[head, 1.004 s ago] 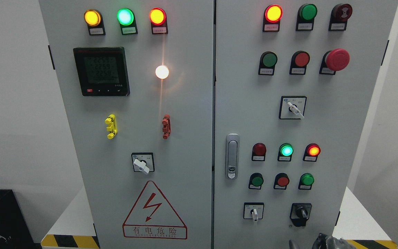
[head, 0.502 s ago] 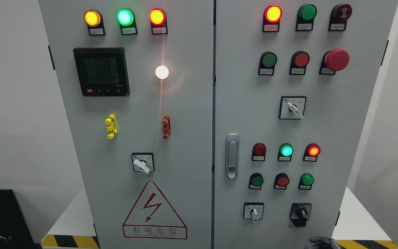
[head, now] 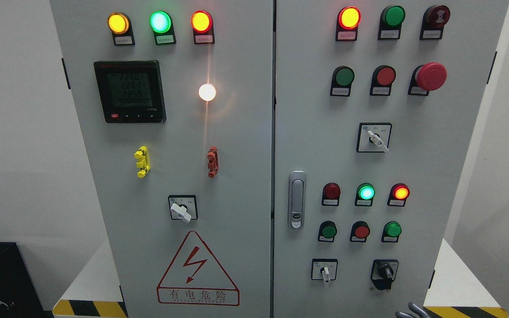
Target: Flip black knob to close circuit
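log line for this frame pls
step: pre-reach | black knob: untouched, lower right of right door | right hand: fingertips only, bottom edge below knob, no contact | left hand: out of view

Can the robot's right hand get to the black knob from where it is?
Probably yes. The right hand just peeks in at the bottom edge, right below the black knob on the cabinet door. Nothing sits between them, so the path upward looks free.

The warning triangle (head: 197, 269) on the cabinet's left door (head: 237, 185) reads "有电危险".
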`<state>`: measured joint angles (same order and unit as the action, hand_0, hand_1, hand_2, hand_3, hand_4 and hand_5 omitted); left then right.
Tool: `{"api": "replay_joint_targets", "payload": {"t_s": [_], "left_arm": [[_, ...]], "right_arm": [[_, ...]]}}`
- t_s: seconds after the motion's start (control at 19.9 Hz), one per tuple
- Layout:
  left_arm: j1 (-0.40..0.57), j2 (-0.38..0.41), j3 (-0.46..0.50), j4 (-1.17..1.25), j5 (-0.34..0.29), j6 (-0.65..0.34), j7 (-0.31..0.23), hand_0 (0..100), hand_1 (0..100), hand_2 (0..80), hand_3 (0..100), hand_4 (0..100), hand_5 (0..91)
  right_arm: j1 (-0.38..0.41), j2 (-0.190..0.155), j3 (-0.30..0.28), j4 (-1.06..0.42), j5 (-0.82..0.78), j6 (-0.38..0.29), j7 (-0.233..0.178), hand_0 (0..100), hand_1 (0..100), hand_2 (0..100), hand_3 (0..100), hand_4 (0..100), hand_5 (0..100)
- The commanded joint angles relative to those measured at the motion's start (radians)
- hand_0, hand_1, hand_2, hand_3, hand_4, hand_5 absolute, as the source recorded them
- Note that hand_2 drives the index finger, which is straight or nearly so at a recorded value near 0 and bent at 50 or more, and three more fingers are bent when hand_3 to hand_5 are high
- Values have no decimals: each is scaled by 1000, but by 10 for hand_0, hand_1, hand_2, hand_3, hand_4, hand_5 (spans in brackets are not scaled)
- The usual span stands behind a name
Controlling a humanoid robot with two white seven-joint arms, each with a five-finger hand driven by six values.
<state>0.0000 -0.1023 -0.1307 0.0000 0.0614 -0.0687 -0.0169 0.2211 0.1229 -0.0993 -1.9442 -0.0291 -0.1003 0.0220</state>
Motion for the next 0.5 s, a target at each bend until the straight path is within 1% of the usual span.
{"api": "replay_joint_targets", "payload": {"t_s": [0.0, 0.15, 0.45], "left_arm": [[21, 1, -1, -23, 0, 0, 0, 120, 556, 0, 0, 0, 0], [21, 0, 0, -23, 0, 0, 0, 120, 556, 0, 0, 0, 0], [21, 1, 0, -23, 0, 0, 0, 120, 556, 0, 0, 0, 0]], "right_arm": [[35, -2, 3, -22, -91, -12, 26, 0, 14, 47, 167, 108, 23], [41, -3, 4, -21, -92, -12, 26, 0, 11, 38, 147, 80, 0], [44, -3, 6, -22, -92, -12, 26, 0, 12, 34, 120, 65, 0]]}}
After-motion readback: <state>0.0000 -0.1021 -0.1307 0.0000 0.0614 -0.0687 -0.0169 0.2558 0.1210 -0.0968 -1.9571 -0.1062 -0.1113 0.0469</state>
